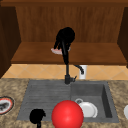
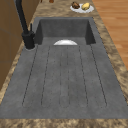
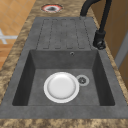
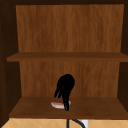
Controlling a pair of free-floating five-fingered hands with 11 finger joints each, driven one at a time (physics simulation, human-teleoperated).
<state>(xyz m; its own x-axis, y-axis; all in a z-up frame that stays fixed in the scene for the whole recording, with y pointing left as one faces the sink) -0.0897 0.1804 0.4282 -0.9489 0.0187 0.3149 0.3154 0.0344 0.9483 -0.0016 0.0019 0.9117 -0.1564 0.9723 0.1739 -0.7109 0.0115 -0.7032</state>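
The right hand [image 1: 65, 37] hangs at the wooden shelf [image 1: 100, 53], fingers drooping over a small pinkish piece of food at its seven o'clock; whether they grip it, I cannot tell. I'd judge the food is lying on the shelf. The left hand [image 1: 37, 116] idles at the sink's [image 1: 45, 92] front rim, beside a red ball [image 1: 67, 114]. The right side view shows the white plate [image 3: 61, 87] whole in the basin, where the ball hides part of it from the front.
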